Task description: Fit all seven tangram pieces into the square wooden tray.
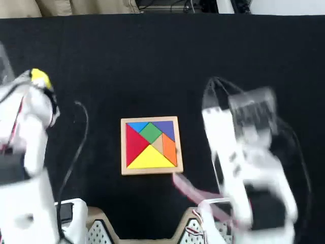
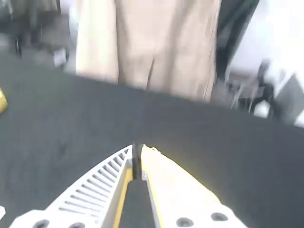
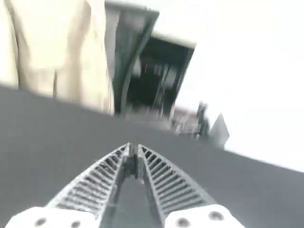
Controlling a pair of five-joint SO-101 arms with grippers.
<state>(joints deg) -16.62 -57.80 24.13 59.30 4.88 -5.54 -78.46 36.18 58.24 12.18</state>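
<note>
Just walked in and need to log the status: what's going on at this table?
Nothing is being handled right now. The square wooden tray sits mid-table with coloured tangram pieces filling it edge to edge, so the puzzle looks done. The left gripper and right gripper are both shut and empty, off to either side of the tray over the black table.

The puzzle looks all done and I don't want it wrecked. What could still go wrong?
1. The right arm stands close beside the wooden tray. A low swing could bump it and shake the pieces loose.
2. A pink strip lies by the tray's corner and might drag the tray if that arm pulls away.
3. A loose black cable beside the left arm could snag.
</note>
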